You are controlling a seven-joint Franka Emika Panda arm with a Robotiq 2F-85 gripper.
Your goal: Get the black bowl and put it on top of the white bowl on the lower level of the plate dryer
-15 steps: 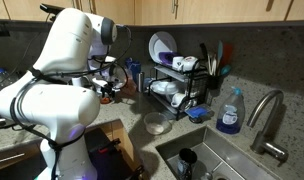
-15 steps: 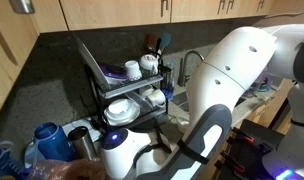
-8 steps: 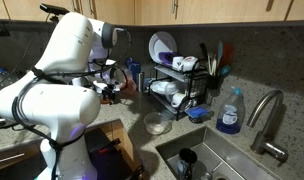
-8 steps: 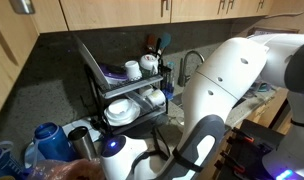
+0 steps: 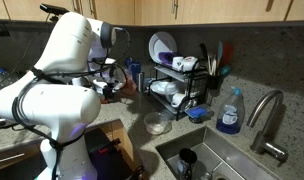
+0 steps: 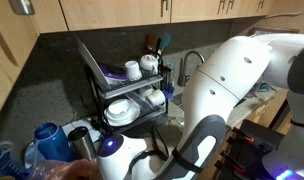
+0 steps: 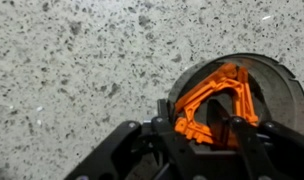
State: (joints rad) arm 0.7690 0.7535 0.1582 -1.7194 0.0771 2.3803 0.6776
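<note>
In the wrist view the black bowl (image 7: 276, 92) sits on the speckled counter with an orange plastic piece (image 7: 228, 90) lying inside it. My gripper (image 7: 192, 121) is right over the bowl's left rim. One finger stands outside the rim and the other inside, and a gap still shows between them. In both exterior views the plate dryer (image 5: 178, 78) (image 6: 133, 92) stands by the wall. The white bowl (image 5: 164, 89) (image 6: 119, 113) rests on its lower level. My gripper (image 5: 109, 86) hangs low over the counter, left of the rack, where the black bowl is hidden.
A pale translucent bowl (image 5: 157, 124) sits on the counter in front of the rack. A large white plate (image 5: 160, 47) stands upright on the top tier. A blue soap bottle (image 5: 229, 112), the faucet (image 5: 267, 118) and the sink (image 5: 220, 160) lie beyond. Bottles (image 6: 47, 140) crowd one corner.
The arm's big white link shifted slightly in an exterior view a second ago and has moved a little lower since. The bowls and the rack have not moved.
</note>
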